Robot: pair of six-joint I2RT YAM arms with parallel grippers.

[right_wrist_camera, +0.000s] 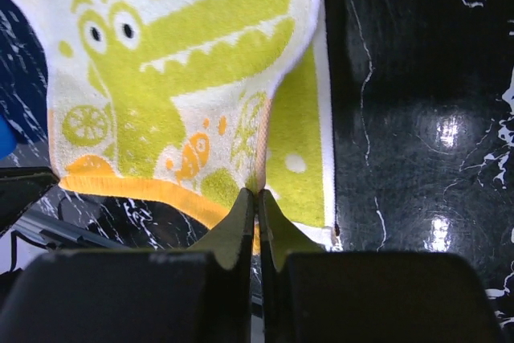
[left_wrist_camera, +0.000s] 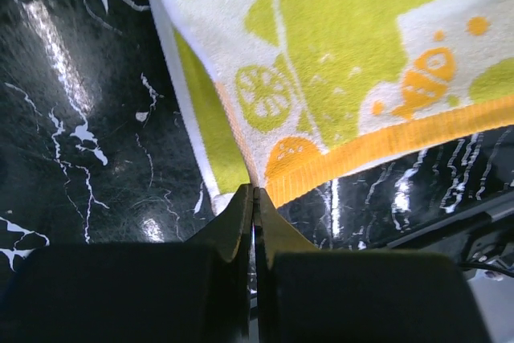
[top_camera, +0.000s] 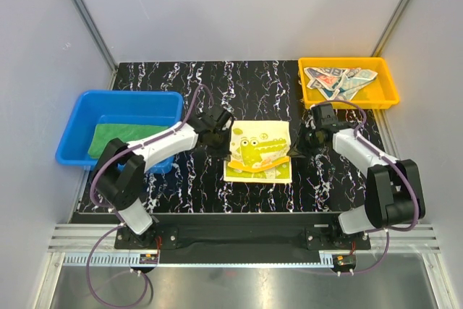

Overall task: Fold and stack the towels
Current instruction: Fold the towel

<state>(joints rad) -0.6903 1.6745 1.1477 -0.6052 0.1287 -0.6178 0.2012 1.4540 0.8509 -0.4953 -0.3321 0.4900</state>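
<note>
The pale yellow crocodile towel (top_camera: 259, 151) lies in the middle of the black marbled table. Its orange-bordered edge is raised over the layer beneath. My left gripper (top_camera: 226, 146) is shut on that edge at the towel's left side; in the left wrist view the jaws (left_wrist_camera: 254, 192) pinch the orange hem of the towel (left_wrist_camera: 337, 54). My right gripper (top_camera: 295, 148) is shut on the right side, where the jaws (right_wrist_camera: 257, 194) clamp a fold of the towel (right_wrist_camera: 177, 78). The green towel (top_camera: 123, 137) lies in the blue bin (top_camera: 79, 117). The cream printed towel (top_camera: 338, 81) lies crumpled in the yellow bin (top_camera: 391, 95).
The blue bin stands at the table's left edge, close to the left arm's elbow. The yellow bin stands at the back right corner. Grey walls enclose the table on three sides.
</note>
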